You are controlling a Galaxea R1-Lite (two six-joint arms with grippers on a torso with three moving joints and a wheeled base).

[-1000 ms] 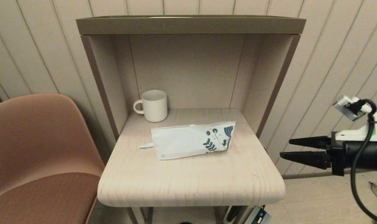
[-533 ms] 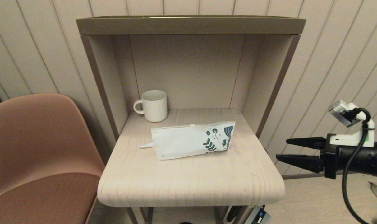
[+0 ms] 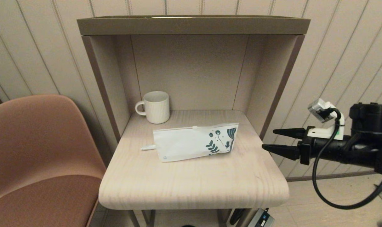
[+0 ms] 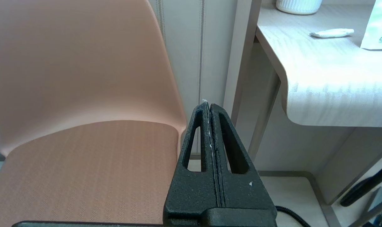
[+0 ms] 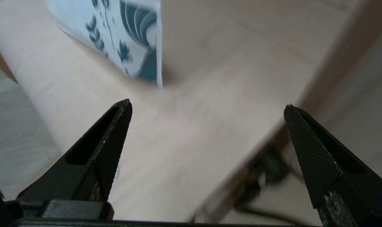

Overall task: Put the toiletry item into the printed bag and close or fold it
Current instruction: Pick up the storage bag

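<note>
The printed bag (image 3: 195, 142) is laid flat mid-tabletop (image 3: 194, 186), the toiletry item (image 3: 148, 147) touching its plain end, the mug (image 3: 155, 107) behind. The right gripper (image 3: 272, 139) is held wide open and empty beside its printed end; the left gripper (image 4: 208, 105) is parked, closed, near the chair (image 3: 36, 151).

The right pincer (image 3: 268, 139) is held level at the worktop's (image 3: 194, 186) right edge, its tips just reaching that edge, its two black fingers (image 5: 110, 138) spread wide with nothing between them. The left pincer (image 4: 209, 107) hangs low beyond the worktop's left edge, fingers pressed together, empty.
</note>
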